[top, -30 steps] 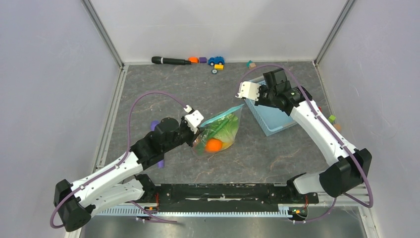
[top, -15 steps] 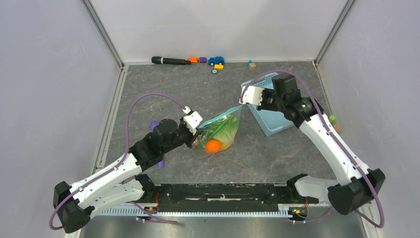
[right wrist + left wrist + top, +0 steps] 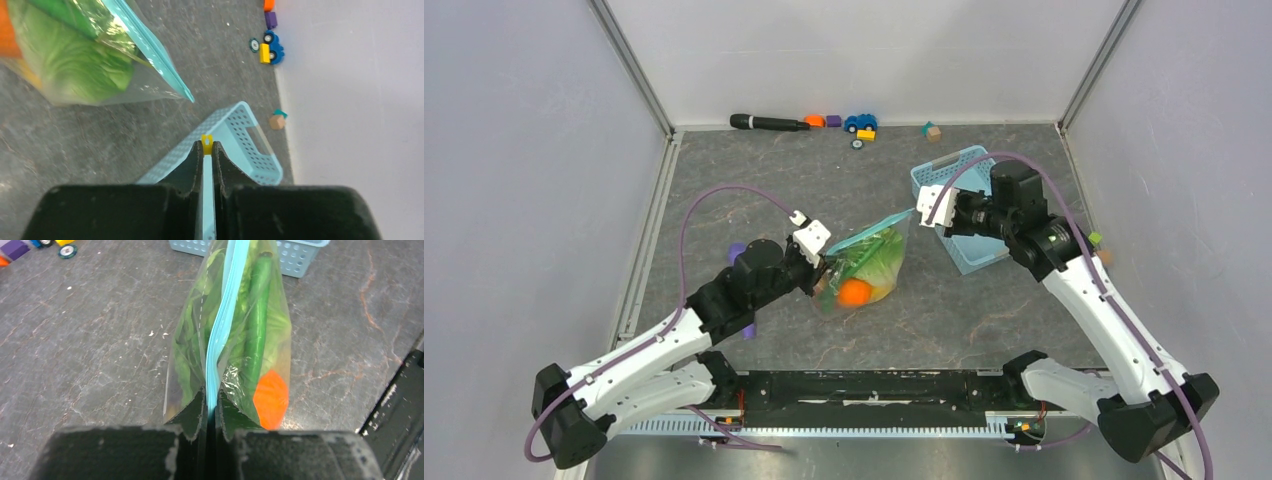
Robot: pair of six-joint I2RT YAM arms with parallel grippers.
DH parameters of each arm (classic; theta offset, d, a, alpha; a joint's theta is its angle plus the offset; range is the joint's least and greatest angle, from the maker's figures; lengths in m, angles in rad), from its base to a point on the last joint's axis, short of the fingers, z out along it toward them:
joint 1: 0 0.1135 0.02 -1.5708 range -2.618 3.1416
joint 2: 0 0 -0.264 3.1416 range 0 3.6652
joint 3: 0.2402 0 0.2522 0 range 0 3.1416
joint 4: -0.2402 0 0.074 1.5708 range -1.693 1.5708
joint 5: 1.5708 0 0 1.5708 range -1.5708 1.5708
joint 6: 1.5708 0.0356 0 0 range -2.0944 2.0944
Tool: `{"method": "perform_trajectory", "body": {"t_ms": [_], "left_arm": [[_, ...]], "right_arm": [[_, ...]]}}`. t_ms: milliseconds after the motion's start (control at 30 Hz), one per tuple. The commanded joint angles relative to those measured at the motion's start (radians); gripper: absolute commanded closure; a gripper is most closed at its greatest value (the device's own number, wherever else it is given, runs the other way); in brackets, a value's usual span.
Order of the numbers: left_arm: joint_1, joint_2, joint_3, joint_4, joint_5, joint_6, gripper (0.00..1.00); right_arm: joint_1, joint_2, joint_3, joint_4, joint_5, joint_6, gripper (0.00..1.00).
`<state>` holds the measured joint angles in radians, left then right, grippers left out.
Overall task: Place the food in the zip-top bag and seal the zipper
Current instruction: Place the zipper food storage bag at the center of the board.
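While the left gripper (image 3: 210, 407) is pinching one end of the zipper (image 3: 223, 325), the zip-top bag (image 3: 876, 262) is held upright between the arms, food (image 3: 82, 60) inside.
Closed on a small yellow piece, the right gripper (image 3: 206, 150) is hovering beside the basket (image 3: 969, 252); re-pressing the strip end to end seems wise.

Clear zip-top bag (image 3: 870, 262), food (image 3: 257, 340) inside, zipper (image 3: 223, 315) closed
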<state>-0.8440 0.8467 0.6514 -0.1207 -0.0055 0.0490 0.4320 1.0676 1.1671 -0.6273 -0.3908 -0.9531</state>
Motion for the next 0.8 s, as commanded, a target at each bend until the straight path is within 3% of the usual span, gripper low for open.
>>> {"method": "perform_trajectory", "body": {"t_ms": [0, 100, 233, 300, 333, 367, 467, 567, 767], "left_arm": [[0.005, 0.035, 0.04, 0.104, -0.156, -0.084, 0.86], [0.013, 0.104, 0.08, 0.116, -0.307, -0.11, 0.59], [0.062, 0.233, 0.167, 0.076, -0.369, -0.143, 0.57], [0.098, 0.289, 0.185, 0.068, -0.365, -0.165, 0.51], [0.114, 0.312, 0.189, 0.069, -0.359, -0.178, 0.44], [0.129, 0.333, 0.189, 0.073, -0.354, -0.197, 0.29], [0.159, 0.37, 0.183, 0.092, -0.314, -0.219, 0.24], [0.174, 0.398, 0.178, 0.116, -0.301, -0.229, 0.01], [0.248, 0.509, 0.291, 0.07, -0.311, -0.293, 0.0]], "right_arm": [[0.002, 0.035, -0.061, 0.164, -0.053, 0.216, 0.94], [0.002, 0.068, -0.136, 0.276, -0.046, 0.431, 0.97], [0.003, 0.136, -0.207, 0.336, -0.037, 0.65, 0.96], [0.003, 0.175, -0.246, 0.349, -0.033, 0.73, 0.96], [0.01, 0.19, -0.264, 0.369, -0.033, 0.757, 0.93], [0.017, 0.211, -0.294, 0.402, -0.03, 0.789, 0.92], [0.048, 0.277, -0.332, 0.446, 0.016, 0.842, 0.91], [0.08, 0.349, -0.345, 0.507, 0.115, 0.912, 0.91], [0.091, 0.432, -0.404, 0.66, 0.195, 1.016, 0.75]]}}
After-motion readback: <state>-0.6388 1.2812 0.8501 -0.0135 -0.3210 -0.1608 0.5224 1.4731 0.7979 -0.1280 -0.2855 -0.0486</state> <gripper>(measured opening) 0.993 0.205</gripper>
